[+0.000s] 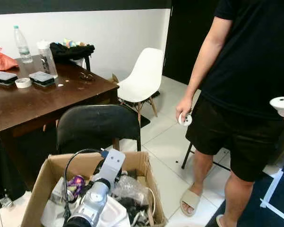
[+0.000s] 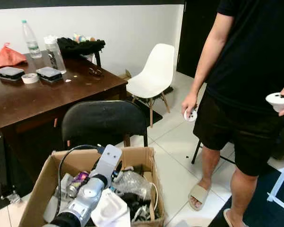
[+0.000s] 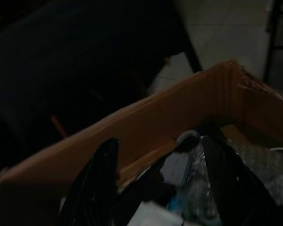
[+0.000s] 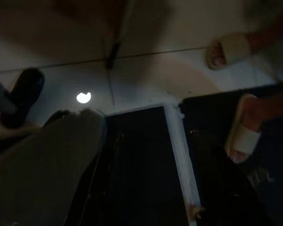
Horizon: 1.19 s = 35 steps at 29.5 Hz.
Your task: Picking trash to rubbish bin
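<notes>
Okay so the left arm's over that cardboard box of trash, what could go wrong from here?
Three things, all guesses:
1. The left gripper hangs open close to the cardboard box wall; reaching on, it might catch the edge and shove the box.
2. The crumpled clear plastic and loose wires inside could snag the jaws.
3. A person stands close beside the box, so a wide swing could hit their leg.
</notes>
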{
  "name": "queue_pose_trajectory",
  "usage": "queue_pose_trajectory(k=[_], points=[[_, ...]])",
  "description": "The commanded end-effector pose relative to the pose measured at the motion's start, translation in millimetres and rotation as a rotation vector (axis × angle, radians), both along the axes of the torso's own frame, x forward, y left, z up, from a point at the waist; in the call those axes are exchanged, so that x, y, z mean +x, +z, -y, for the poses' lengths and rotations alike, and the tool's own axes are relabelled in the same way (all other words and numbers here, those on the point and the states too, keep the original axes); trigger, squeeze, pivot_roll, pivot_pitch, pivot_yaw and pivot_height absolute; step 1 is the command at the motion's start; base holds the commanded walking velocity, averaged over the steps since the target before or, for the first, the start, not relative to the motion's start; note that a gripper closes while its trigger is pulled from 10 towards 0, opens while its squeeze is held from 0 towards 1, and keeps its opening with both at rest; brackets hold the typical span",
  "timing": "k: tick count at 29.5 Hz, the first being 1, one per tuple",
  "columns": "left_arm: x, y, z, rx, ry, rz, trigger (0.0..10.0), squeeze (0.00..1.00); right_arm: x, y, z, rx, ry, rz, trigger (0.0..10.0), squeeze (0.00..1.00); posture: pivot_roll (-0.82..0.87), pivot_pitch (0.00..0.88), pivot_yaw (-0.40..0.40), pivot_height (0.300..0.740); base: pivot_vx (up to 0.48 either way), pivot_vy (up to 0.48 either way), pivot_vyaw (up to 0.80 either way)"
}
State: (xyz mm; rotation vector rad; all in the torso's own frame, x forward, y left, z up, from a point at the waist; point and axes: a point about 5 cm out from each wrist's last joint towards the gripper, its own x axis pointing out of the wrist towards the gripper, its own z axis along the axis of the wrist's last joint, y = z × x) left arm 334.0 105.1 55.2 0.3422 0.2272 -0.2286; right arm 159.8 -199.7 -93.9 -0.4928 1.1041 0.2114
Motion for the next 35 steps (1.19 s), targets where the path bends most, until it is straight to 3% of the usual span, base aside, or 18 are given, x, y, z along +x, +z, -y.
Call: queue_pose_trajectory(k=[1,25,35], points=[[-3.1,-4.9,2.8,0.005,-0.012,-0.018,10.0,0.0,3.3,1.5,0.4,0.003,-0.001,0.01,10.0,0.0,-0.06,0.07,0.001,0.74,-0.311,0.0,0.0],[-1.9,-3.5,6.7,0.006,-0.032,-0.009,10.0,0.0,4.6,2.3,2.0,-0.007,0.016,0.01,10.0,0.0,-0.06,0.058,-0.008,0.74,-0.316,0.0,0.0],[-5.4,-0.8,11.2,-0.036,-0.113,0.014,10.0,0.0,3.2,1.3,0.1,-0.001,0.021,0.003,10.0,0.0,-0.05,0.067,-0.002,0.74,0.0,-0.041,0.0]])
